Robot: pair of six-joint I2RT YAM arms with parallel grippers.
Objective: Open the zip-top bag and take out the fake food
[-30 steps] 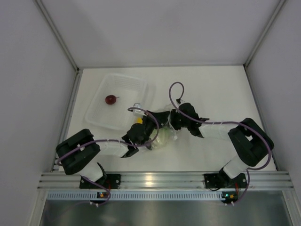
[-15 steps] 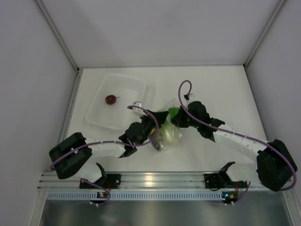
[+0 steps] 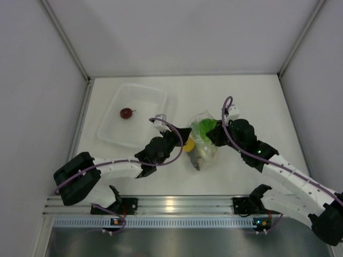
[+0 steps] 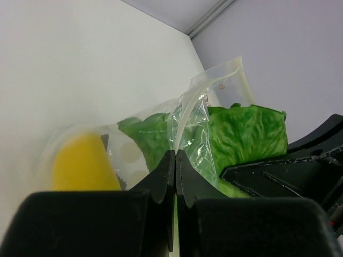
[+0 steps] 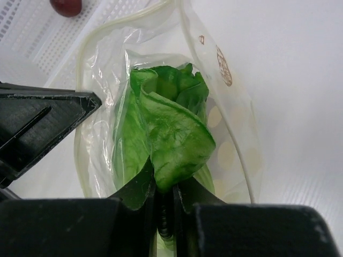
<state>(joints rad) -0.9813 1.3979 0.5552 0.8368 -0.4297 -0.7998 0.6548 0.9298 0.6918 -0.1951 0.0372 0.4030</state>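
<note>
The clear dotted zip-top bag (image 3: 202, 145) hangs open over the middle of the table. My left gripper (image 3: 180, 143) is shut on the bag's edge film (image 4: 185, 126). My right gripper (image 3: 210, 132) is shut on the green lettuce leaf (image 5: 171, 131), which sticks out of the bag's mouth (image 3: 203, 127). A yellow piece (image 4: 83, 163) sits inside the bag by my left fingers; it also shows from above (image 3: 188, 144). A dark red round fruit (image 3: 126, 113) lies in the rigid clear tray (image 3: 144, 99). The whitish-brown piece shows through the bag from above, below the yellow piece.
The tray stands at the back left, close to the left arm. White walls close in the table on the left, right and back. The aluminium rail (image 3: 177, 204) with both arm bases runs along the near edge.
The right arm has stretched out and its gripper moved right and back, drawing the lettuce up out of the bag's mouth. The bag shifted right with it. The left gripper stayed nearly in place.
</note>
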